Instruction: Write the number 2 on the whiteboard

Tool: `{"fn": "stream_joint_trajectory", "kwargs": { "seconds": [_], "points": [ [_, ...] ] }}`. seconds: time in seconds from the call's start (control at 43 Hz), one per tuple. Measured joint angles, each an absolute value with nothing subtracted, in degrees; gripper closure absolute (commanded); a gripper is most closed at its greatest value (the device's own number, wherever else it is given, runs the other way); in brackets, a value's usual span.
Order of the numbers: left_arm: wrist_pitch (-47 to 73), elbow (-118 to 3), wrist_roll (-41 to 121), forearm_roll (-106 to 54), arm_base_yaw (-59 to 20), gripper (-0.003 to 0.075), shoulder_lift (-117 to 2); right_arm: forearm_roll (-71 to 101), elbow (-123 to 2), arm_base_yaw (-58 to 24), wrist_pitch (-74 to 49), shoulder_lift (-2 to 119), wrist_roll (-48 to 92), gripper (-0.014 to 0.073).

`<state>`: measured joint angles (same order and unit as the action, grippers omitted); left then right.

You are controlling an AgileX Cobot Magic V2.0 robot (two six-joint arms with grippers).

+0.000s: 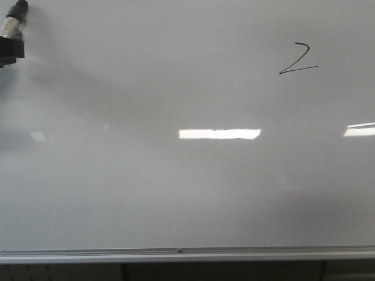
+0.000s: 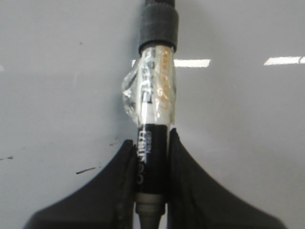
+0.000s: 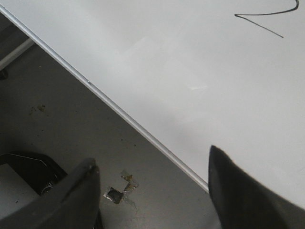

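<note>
The whiteboard (image 1: 176,187) fills the front view, with its silver frame (image 1: 187,254) along the bottom. A small black number 2 (image 1: 297,60) stands at its upper right. The base stroke of the number 2 (image 3: 259,21) also shows in the right wrist view. My left gripper (image 2: 151,140) is shut on a black marker (image 2: 152,162) wrapped in clear tape. The marker (image 1: 13,26) pokes into the front view's top left corner, far from the 2. My right gripper (image 3: 152,156) is open and holds nothing. It hangs over the board's frame edge (image 3: 119,112).
Bright rectangular light reflections (image 1: 219,133) lie across the board. A short stray black mark (image 2: 86,170) sits on the board near the left fingers. Beyond the board's edge is grey floor with a scrap of tape (image 3: 121,191) and a dark object (image 3: 24,174).
</note>
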<state>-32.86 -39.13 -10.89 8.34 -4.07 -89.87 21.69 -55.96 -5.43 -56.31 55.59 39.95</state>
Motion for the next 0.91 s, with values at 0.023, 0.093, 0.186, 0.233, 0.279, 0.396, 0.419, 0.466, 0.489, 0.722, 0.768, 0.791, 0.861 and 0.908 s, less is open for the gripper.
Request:
{"fn": "stream_joint_trajectory", "kwargs": {
  "seconds": [0.023, 0.093, 0.186, 0.233, 0.279, 0.396, 0.419, 0.466, 0.489, 0.722, 0.768, 0.791, 0.861, 0.908],
  "points": [
    [-32.39, -39.51, -10.89, 8.34, -4.07, 0.0666, -90.13, 21.69, -55.96, -5.43, -56.31, 55.59, 39.95, 0.0086],
    [-30.19, -40.86, -10.89, 8.47, -4.07, 0.0666, -90.70, 21.69, -55.96, -5.43, -56.31, 55.59, 39.95, 0.0086],
    [-25.80, -42.51, -10.89, 8.70, -4.07, 0.0651, -90.71, 21.69, -55.96, -5.43, -56.31, 55.59, 39.95, 0.0086],
    [-23.32, -43.44, -10.89, 9.04, -4.07, 0.0613, -90.71, 21.69, -55.96, -5.43, -56.31, 55.59, 39.84, 0.0086],
    [-21.24, -44.40, -10.89, 9.31, -4.07, 0.0559, -90.71, 21.69, -55.96, -5.43, -56.31, 55.59, 39.84, 0.0086],
    [-17.70, -45.95, -10.89, 9.86, -4.07, 0.0424, -90.71, 21.69, -55.96, -5.43, -56.31, 55.59, 39.84, 0.0086],
    [-17.33, -46.21, -10.89, 10.02, -4.07, 0.0395, -90.71, 21.69, -56.06, -5.43, -56.31, 55.59, 39.84, 0.0086],
    [-16.83, -46.33, -10.89, 10.27, -4.19, 0.0355, -90.71, 21.69, -56.05, -5.43, -56.31, 55.59, 39.84, 0.0086],
    [-16.68, -46.44, -10.89, 10.44, -4.19, 0.0342, -90.71, 21.69, -56.05, -5.43, -56.31, 55.59, 39.84, 0.0086],
    [-12.91, -46.85, -10.89, 10.71, -4.41, 0.0310, -89.72, 21.69, -56.05, -5.43, -56.31, 55.59, 39.84, 0.0086],
    [-11.02, -46.85, -10.89, 10.43, -4.18, 0.0310, -88.96, 21.69, -56.05, -5.43, -56.31, 55.59, 39.84, 0.0086],
    [-9.88, -46.85, -10.89, 10.32, -4.17, 0.0310, -88.43, 21.69, -56.05, -5.43, -56.31, 55.59, 39.84, 0.0086],
    [-6.08, -46.85, -10.89, 10.31, -4.17, 0.0310, -85.85, 21.69, -56.05, -5.43, -56.31, 55.59, 38.74, 0.0086],
    [-3.18, -46.90, -10.89, 11.06, -4.10, 0.0311, -83.83, 21.69, -56.05, -5.43, -56.31, 55.59, 37.62, 0.0086]
  ]
}}
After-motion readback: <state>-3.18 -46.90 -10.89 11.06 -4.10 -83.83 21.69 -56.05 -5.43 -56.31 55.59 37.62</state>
